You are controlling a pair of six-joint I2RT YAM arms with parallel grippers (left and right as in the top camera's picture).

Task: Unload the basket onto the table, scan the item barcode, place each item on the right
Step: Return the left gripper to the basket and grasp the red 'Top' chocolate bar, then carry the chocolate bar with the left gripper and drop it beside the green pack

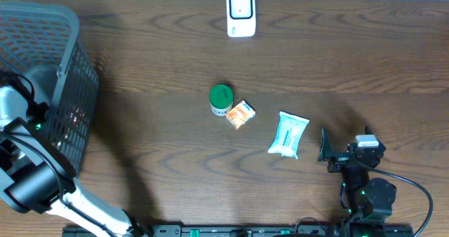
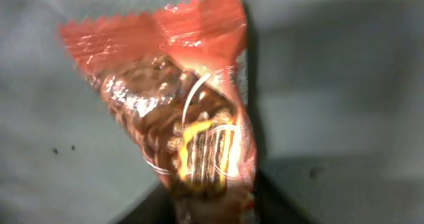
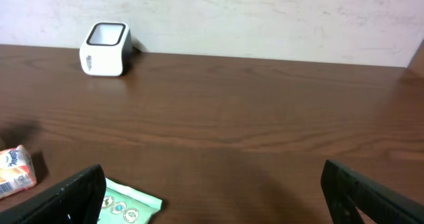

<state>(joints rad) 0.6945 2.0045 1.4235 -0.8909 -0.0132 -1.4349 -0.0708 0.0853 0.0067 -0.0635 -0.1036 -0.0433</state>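
A dark wooden counter (image 1: pixel 161 55) seen from above holds one grey mesh basket (image 1: pixel 66 26) at its left edge, one white barcode scanner (image 1: pixel 240 12) standing at the far edge near the middle, and three loose items grouped near the centre. These are one small can with a green lid (image 1: pixel 221 97), one orange packet (image 1: pixel 240 114) touching the can's right side, and one white and teal wipes pack (image 1: pixel 288 134) lying apart to the right. Two robot arms are present. The left arm (image 1: pixel 28 188) reaches into the basket, where the mesh wall hides its end effector from above. The left wrist camera is filled by one red snack packet (image 2: pixel 179 111) with a zigzag sealed edge at the top and a picture of brown pieces on its front, set against the basket's grey inside. The packet's lower end runs off the bottom of that view among dark shapes. The fingers are not clearly seen, but the left end effector is closing on the packet. The right end effector (image 3: pixel 213 177) is held well above the counter's near right part, close to the wipes pack, with its two black fingers spread wide apart and nothing between them. From its camera the scanner stands far off to the left against a pale wall (image 3: pixel 265 12).
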